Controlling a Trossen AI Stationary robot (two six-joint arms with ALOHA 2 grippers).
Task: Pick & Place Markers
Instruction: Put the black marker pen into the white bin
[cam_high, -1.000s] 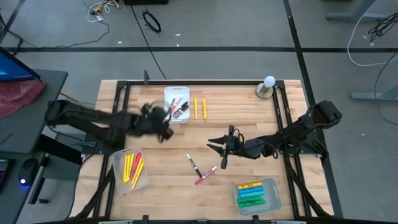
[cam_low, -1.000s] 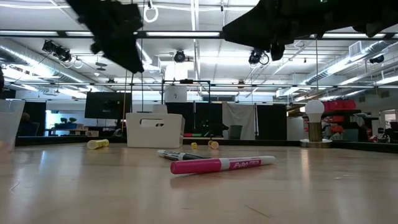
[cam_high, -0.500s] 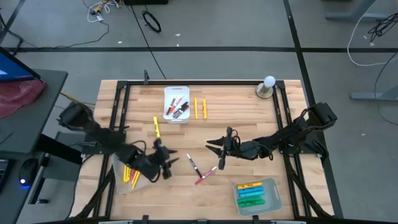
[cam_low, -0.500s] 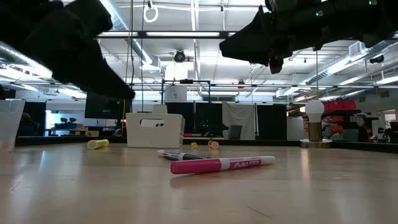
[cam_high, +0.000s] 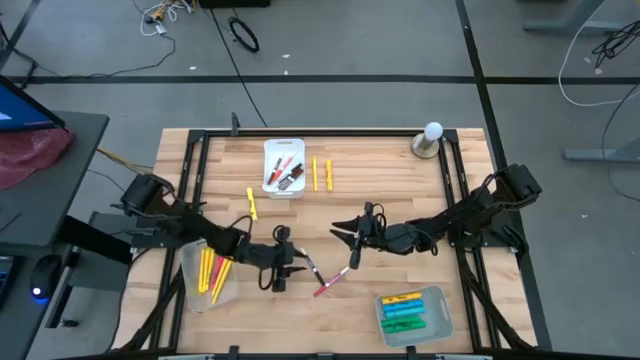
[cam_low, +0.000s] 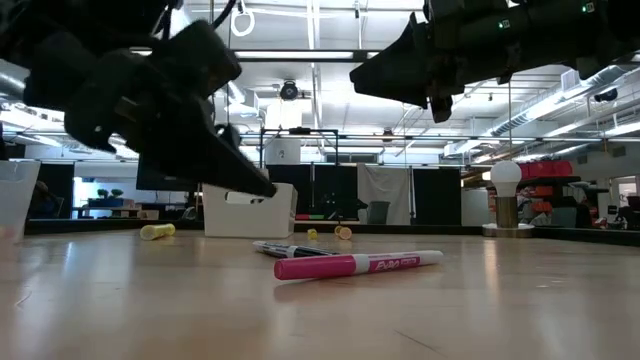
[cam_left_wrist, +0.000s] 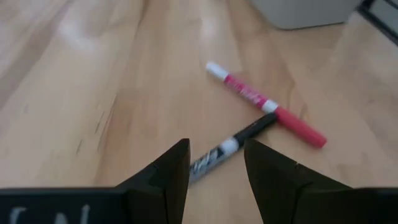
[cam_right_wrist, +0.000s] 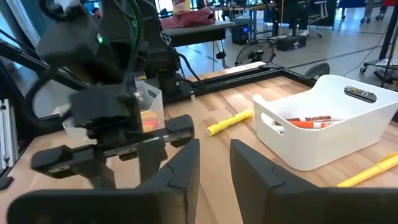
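- Since the earlier frames the left gripper (cam_high: 280, 270) has been carried from the white bin at the table's far side, past the clear tray, to the middle of the table; a yellow marker (cam_high: 252, 204) that was hidden from above by the gripper a second ago is now seen lying between bin and tray.
- The left gripper's fingers (cam_left_wrist: 168, 180) are parted with nothing between them, poised over the near end of the black-and-white marker (cam_left_wrist: 233, 146); the pink marker (cam_left_wrist: 264, 102) is found just beyond it, the two almost touching.
- The right gripper (cam_high: 352, 240) is held above the table's centre, its fingers (cam_right_wrist: 180, 171) set slightly apart and empty.
- The wooden table (cam_high: 400, 180) is bounded by a black frame (cam_high: 200, 140); a white bulb on a stand (cam_high: 431, 138) is placed at the far right corner.
- The white bin (cam_high: 284, 168) is seen to hold red and dark markers, with two yellow markers (cam_high: 321, 173) lying just beside it.
- Yellow and red markers are held in the clear tray (cam_high: 208, 275) by the left edge; blue, green and yellow ones in the second tray (cam_high: 412, 312) near the front right.
- In the low view a hall with ceiling lights and dark screens is shown behind the table.
- Bare boards are left along the front edge and towards the far right.
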